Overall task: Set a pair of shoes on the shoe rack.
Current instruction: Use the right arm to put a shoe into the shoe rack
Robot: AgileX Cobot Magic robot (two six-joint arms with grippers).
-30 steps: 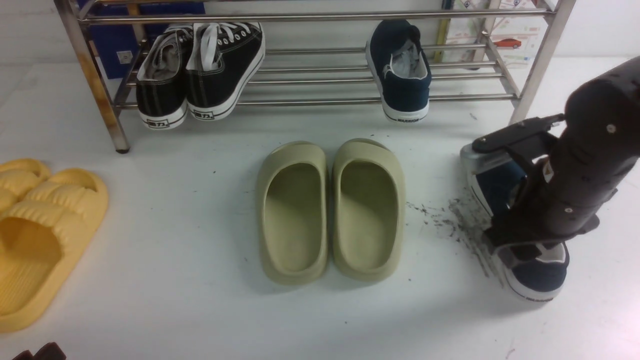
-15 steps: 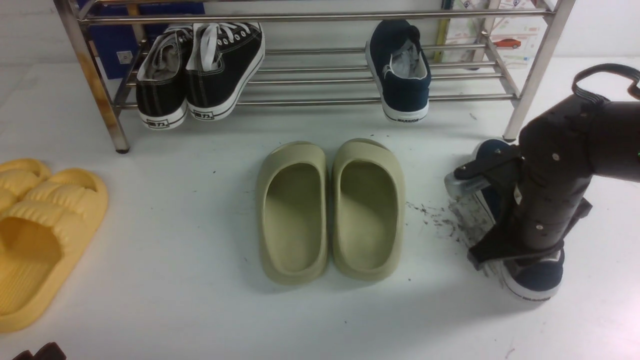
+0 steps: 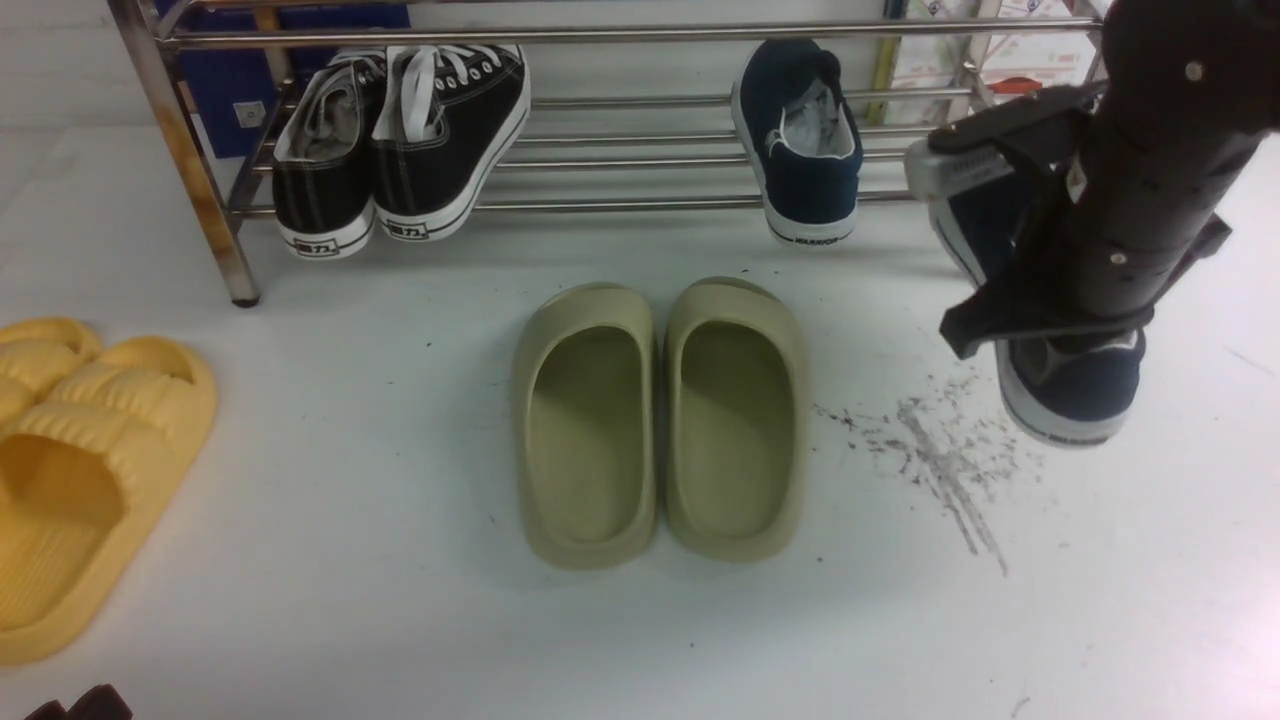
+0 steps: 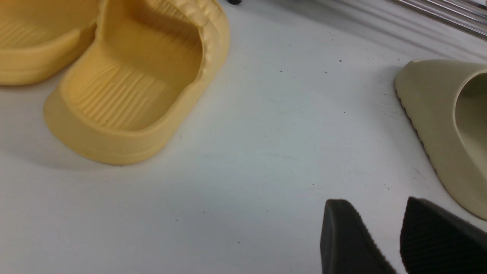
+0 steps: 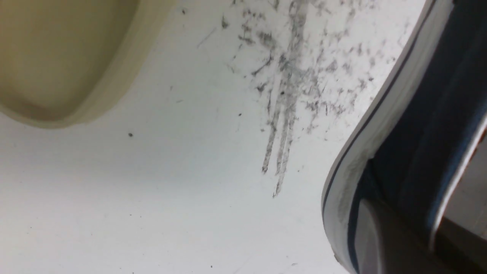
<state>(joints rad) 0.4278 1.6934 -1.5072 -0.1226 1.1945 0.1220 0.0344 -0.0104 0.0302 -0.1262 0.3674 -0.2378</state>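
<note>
Near steel-tube rack (image 3: 620,204): navy canvas shoe (image 3: 1085,385), apparently clamped.

Right arm (image 3: 1140,200): matte black casing dotted with small silver screws (image 3: 1186,70), a white-and-red sticker (image 3: 1076,184); left fingers (image 4: 344,239) black, finely ribbed.

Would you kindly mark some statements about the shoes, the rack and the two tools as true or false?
1. One navy shoe sits on the shoe rack. True.
2. The right tool grips the second navy shoe. True.
3. The left tool holds a shoe. False: it is open and empty.
4. The olive slides are on the rack. False: they lie on the white surface before it.
5. The black sneakers share the rack with a navy shoe. True.
</note>
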